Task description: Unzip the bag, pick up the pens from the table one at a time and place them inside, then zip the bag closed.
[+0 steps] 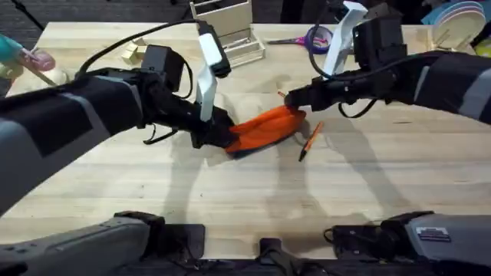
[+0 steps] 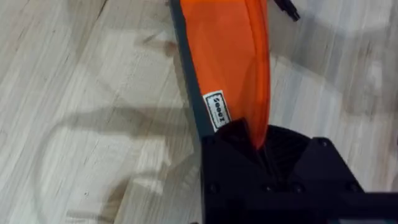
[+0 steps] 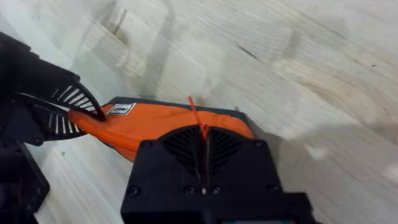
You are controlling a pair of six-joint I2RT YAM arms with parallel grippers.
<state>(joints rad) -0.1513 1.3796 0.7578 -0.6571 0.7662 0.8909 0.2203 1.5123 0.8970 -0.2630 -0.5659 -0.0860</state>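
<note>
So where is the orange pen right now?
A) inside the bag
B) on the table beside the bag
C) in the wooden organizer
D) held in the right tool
B: the pen lies on the table just right of the bag, touched by neither tool.

Left end of the bag (image 1: 265, 128) buried under the left gripper (image 1: 219, 136); right end partly covered by the right gripper (image 1: 295, 98). In the right wrist view, zipper line mostly hidden behind the gripper body, only the pull tab (image 3: 194, 112) poking out. Label (image 2: 218, 111) print too small to read. Pen (image 1: 310, 142) tip detail unclear.
</note>
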